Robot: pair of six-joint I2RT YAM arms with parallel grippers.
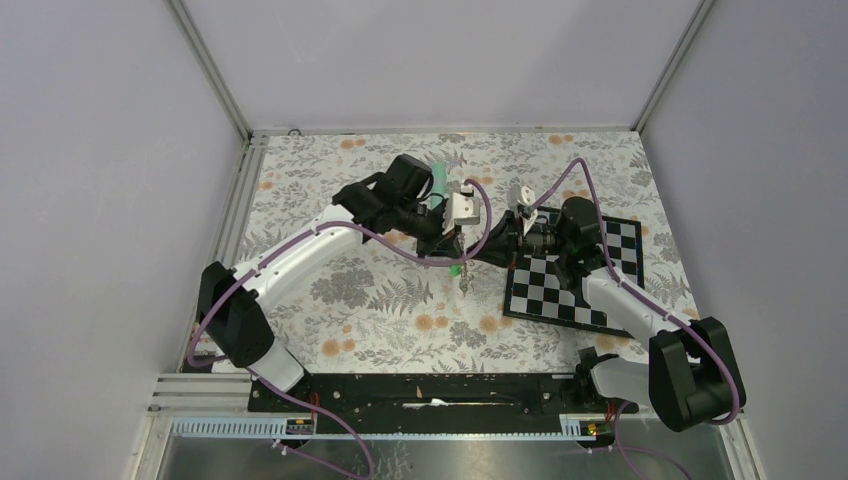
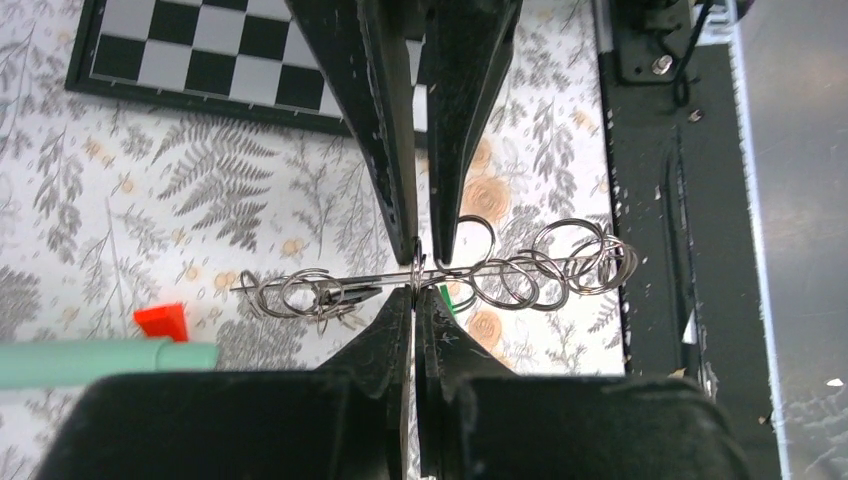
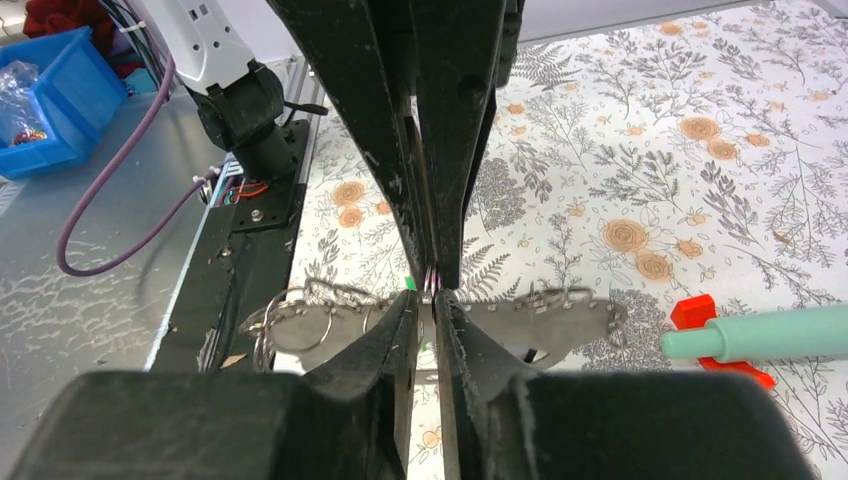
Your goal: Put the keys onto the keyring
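One keyring [image 2: 500, 268] is pinched by left gripper [image 2: 418, 272] and right gripper [image 3: 432, 286].

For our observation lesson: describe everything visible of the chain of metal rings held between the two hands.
The ring chain is thin silvery wire: many linked round split rings in a level row. The left hand and right hand both pinch it near its middle. A flat silver plate sits among the rings.
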